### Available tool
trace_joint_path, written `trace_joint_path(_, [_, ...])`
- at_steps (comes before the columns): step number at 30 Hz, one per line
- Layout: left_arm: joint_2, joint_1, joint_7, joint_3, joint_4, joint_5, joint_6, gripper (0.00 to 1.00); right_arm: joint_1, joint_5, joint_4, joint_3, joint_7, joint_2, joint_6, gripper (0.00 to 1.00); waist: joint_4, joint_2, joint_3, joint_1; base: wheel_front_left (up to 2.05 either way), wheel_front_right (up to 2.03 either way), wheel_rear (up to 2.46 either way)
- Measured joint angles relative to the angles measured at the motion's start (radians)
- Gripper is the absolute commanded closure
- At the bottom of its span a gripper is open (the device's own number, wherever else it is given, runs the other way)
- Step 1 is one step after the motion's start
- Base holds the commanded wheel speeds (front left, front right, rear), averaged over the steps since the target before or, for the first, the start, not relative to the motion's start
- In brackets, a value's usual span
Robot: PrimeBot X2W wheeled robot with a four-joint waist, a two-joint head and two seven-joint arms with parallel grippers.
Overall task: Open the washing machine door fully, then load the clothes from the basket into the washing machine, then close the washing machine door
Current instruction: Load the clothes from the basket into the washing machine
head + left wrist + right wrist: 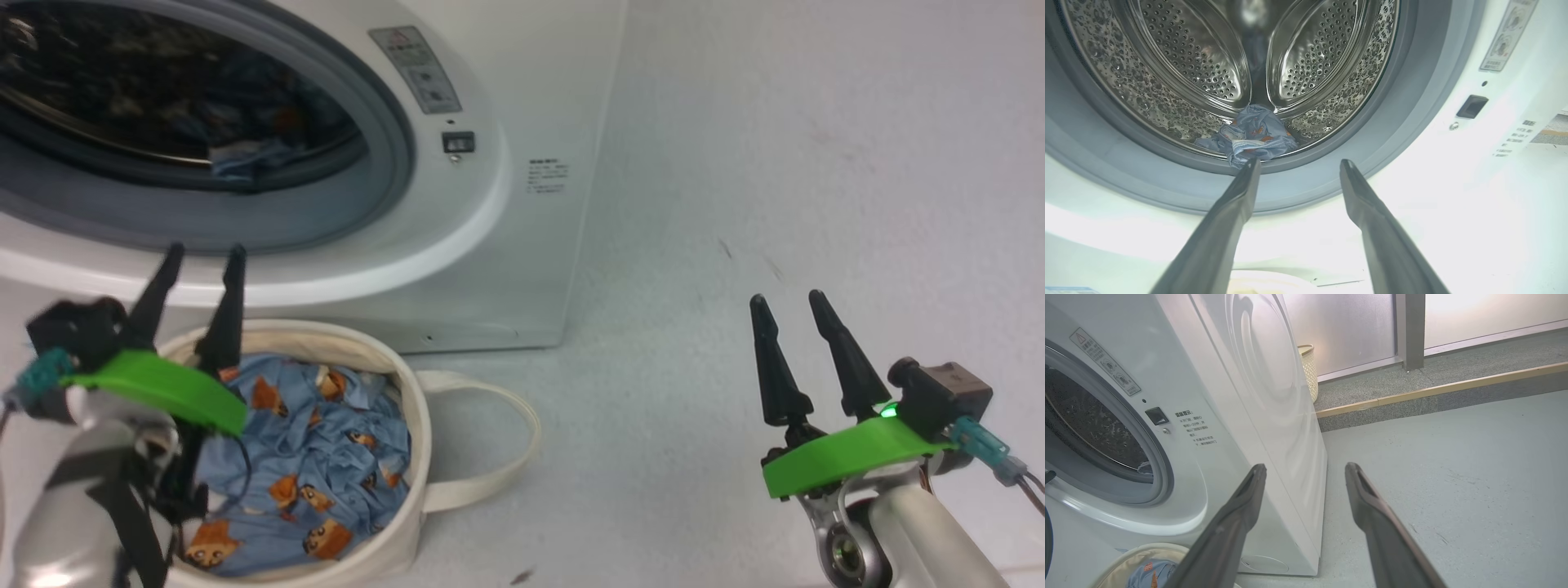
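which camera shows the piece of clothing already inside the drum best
The left wrist view: it looks straight into the drum, where the garment lies crumpled at the front bottom. The head view shows it dim and blurred; the right wrist view catches just a sliver by the grey ring.

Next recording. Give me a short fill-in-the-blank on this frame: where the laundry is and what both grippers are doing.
1. In the washing machine, one piece of the clothes lies in the steel ____.
2. More of them fill the cream canvas ____.
3. The left gripper, above those clothes, has its fingers ____.
4. The right gripper is over the bare grey ____.
Missing words: drum; basket; open; floor.
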Motion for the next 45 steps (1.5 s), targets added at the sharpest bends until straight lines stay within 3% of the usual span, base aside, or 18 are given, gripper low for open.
trace_joint_path(10, [-0.005,0.213,0.000,-0.021,-0.071,-0.017,0.000,0.00,0.027,0.018,0.011,0.050,0.000,-0.014,0.000,0.00,0.049,0.0000,-0.129,0.0000,0.00,0.00,0.00])
trace_joint_path(16, [-0.004,0.300,0.000,0.063,-0.112,0.069,0.000,0.00,0.070,0.017,-0.008,0.042,0.000,-0.020,0.000,0.00,0.063,0.0000,-0.202,0.0001,0.00,0.00,0.00])
trace_joint_path(21, [-0.032,0.374,0.000,0.110,-0.153,0.045,0.000,0.00,0.113,-0.005,-0.037,0.040,0.000,-0.028,0.000,0.00,0.069,0.0000,-0.254,-0.0001,0.00,0.00,0.00])
trace_joint_path(31, [-0.061,0.400,0.000,0.164,-0.188,0.071,0.000,0.00,0.151,-0.037,0.002,-0.090,0.000,0.006,0.000,0.00,0.081,0.0000,-0.265,0.0001,0.00,0.00,0.00])
trace_joint_path(45, [-0.076,0.412,0.000,0.202,-0.216,0.071,0.000,0.00,0.149,-0.054,0.012,-0.103,0.000,0.015,0.000,0.00,0.079,0.0000,-0.246,0.0002,0.00,0.00,0.00])
